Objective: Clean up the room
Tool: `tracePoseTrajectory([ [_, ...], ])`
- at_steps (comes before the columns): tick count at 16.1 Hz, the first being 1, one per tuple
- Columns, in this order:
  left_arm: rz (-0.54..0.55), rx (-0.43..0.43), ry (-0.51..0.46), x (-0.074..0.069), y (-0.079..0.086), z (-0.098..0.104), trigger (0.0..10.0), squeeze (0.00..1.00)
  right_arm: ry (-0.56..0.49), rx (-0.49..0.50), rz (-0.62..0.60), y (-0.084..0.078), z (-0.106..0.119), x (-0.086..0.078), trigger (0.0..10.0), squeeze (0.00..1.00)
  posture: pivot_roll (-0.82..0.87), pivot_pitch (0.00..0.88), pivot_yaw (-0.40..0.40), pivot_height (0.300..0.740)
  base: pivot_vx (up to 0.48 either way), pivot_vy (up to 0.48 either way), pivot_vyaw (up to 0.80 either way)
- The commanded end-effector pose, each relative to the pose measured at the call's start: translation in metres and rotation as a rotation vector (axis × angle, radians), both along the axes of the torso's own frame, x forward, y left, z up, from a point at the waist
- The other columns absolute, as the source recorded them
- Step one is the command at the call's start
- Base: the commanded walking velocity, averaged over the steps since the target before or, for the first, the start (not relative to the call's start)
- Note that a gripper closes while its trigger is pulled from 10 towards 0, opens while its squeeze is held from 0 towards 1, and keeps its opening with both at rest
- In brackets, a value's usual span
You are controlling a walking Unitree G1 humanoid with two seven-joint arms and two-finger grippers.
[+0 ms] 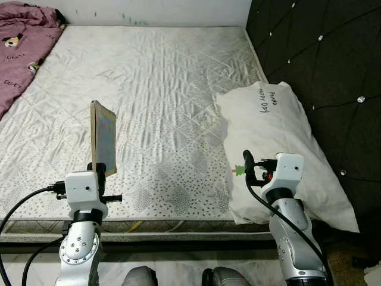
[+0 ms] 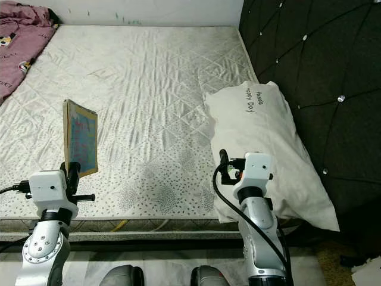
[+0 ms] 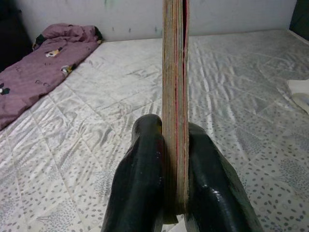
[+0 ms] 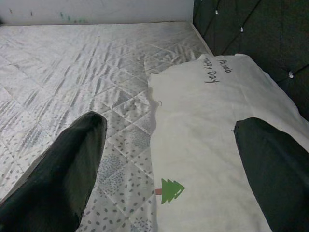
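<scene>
My left gripper [image 1: 100,171] is shut on the lower edge of a thin book [image 1: 104,136] with a colourful cover, held upright above the near left part of the bare mattress [image 1: 161,89]. In the left wrist view the book [image 3: 175,96] stands edge-on between the two black fingers [image 3: 140,188]. My right gripper [image 1: 250,170] is open just above the near end of a white pillow [image 1: 274,137] with handwriting and a small green tree print [image 4: 171,191]. Nothing is between its fingers [image 4: 63,169].
A crumpled maroon blanket [image 1: 24,44] lies at the mattress's far left corner. A dark tufted headboard [image 1: 321,59] runs along the right side, and a white wall [image 1: 155,11] closes the far end. The bed's near edge is just in front of me.
</scene>
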State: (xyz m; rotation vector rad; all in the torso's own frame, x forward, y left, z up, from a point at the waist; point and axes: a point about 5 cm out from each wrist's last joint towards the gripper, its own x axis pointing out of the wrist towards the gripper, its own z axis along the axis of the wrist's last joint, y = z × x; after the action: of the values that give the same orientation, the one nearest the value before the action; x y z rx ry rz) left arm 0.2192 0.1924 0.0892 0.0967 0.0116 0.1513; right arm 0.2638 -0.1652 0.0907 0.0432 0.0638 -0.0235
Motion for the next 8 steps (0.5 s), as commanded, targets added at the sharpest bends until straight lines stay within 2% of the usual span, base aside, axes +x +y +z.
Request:
tracePoseTrajectory([
  [1, -0.005, 0.015, -0.02, 0.0027, 0.0005, 0.0049, 10.0, 0.0, 0.021, -0.002, 0.003, -0.001, -0.0047, -0.0003, 10.0, 0.0, 0.03, 0.116, 0.015, 0.714, 0.0, 0.0, 0.0],
  [8, -0.009, 0.013, -0.015, 0.0023, -0.0005, 0.0042, 10.0, 0.0, 0.024, -0.002, 0.009, -0.0011, -0.0049, -0.001, 10.0, 0.0, 0.03, 0.12, 0.013, 0.638, 0.0, 0.0, 0.0],
])
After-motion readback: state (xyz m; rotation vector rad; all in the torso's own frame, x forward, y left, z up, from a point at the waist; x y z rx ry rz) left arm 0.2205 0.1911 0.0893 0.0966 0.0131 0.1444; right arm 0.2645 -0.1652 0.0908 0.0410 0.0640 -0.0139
